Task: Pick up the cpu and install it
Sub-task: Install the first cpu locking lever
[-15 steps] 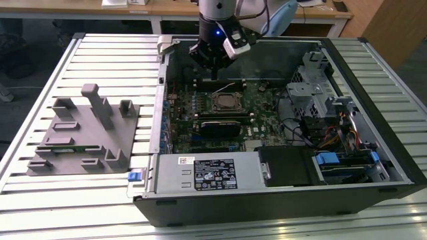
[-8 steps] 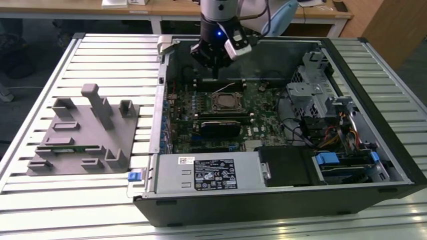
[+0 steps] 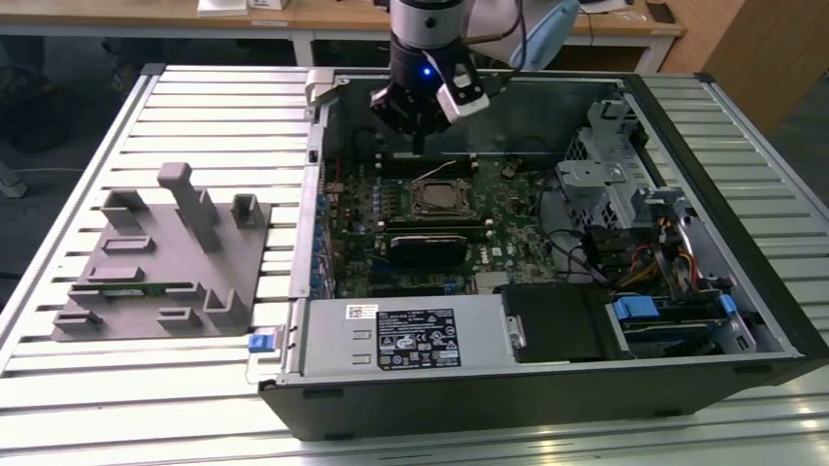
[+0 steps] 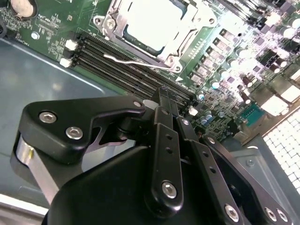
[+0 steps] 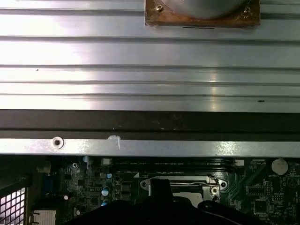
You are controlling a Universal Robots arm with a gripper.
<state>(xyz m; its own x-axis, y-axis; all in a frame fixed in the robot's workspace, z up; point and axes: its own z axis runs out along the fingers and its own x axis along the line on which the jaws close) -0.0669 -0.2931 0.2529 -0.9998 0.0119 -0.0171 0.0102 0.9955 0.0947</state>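
Note:
The cpu (image 4: 149,19) is a pale, shiny square lying inside the metal-framed socket (image 3: 438,199) on the green motherboard (image 3: 518,228), within the open computer case. A thin wire lever (image 4: 133,61) runs along the socket's edge. My gripper (image 3: 417,144) hangs over the board at the back of the case, just behind the socket and apart from the cpu. In the second wrist view its black fingers (image 4: 161,136) meet at the tips, shut with nothing between them. The gripper (image 5: 161,190) also shows in the first wrist view, above the socket.
Black memory slots (image 4: 117,58) lie between gripper and socket. The case's back wall (image 3: 518,107) stands close behind the arm. A drive cage (image 3: 615,180) and a power supply (image 3: 402,335) crowd the case. A grey fixture tray (image 3: 162,262) sits on the slatted table (image 3: 78,379) at the exterior view's left.

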